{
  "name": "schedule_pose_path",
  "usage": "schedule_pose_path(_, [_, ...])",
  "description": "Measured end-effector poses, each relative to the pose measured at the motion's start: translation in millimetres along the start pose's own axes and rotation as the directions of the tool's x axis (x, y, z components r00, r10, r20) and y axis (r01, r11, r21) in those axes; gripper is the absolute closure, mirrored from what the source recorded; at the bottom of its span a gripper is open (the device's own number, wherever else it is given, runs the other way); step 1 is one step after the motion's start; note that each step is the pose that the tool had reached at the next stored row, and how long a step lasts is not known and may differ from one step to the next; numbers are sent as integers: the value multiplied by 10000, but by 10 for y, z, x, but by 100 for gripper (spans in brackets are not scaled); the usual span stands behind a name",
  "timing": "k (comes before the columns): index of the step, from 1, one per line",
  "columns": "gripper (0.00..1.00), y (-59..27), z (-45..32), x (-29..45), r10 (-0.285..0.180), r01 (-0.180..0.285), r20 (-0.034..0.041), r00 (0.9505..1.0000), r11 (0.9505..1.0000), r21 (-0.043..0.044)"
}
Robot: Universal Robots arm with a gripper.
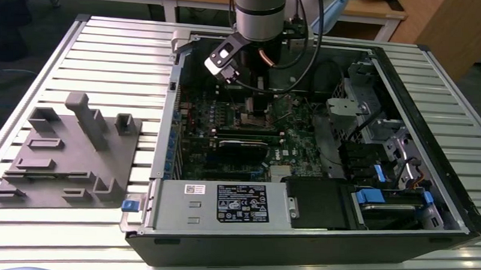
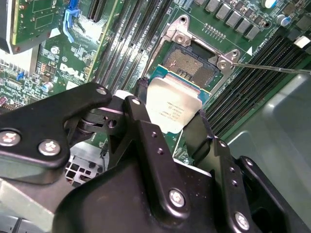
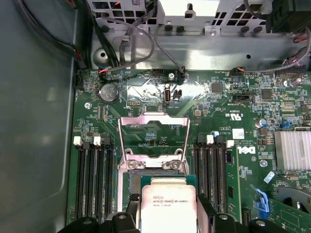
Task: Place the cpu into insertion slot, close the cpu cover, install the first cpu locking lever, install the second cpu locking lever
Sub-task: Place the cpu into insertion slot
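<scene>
the gripper [image 2: 171, 117] is clamped on the cpu [image 2: 172, 103], one finger at each edge, its dull silver printed top showing. the insertion slot [image 2: 192, 63] lies just beyond the fingertips, seemingly untouched. the cpu cover [image 3: 154, 118] stands raised behind it.

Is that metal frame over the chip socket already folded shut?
No, the cpu cover stands raised open behind the insertion slot in the first wrist view, with green board showing through its cut-out centre.
</scene>
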State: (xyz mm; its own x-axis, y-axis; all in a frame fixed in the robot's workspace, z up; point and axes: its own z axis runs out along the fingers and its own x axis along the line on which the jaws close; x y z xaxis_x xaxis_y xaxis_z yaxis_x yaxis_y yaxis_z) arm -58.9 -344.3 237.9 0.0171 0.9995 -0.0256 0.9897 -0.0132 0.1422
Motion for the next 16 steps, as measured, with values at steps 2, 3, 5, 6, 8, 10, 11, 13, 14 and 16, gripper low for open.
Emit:
schedule_pose_path(2, [46,-1,10,1,0,0,-1,10000,10000,-1])
schedule_pose_path(3, [46,-3,18,0,0,0,0,10000,10000,0])
schedule_pose_path(5, [46,-6,44,1,0,0,0,10000,10000,0])
schedule_pose_path(6, [46,-8,55,1,0,0,0,10000,10000,0])
schedule_pose_path(8, [46,-9,64,1,0,0,0,10000,10000,0])
schedule_pose_path(10, [46,-11,72,5,1,-1,1,10000,10000,0])
schedule_pose_path(11, [46,-11,75,12,2,-2,1,10000,10000,1])
schedule_pose_path(13, [46,-12,80,28,0,0,1,10000,10000,0])
schedule_pose_path(14, [46,-13,82,39,0,0,0,10000,10000,1])
schedule_pose_path(16, [46,-14,89,60,1,-1,0,10000,10000,1])
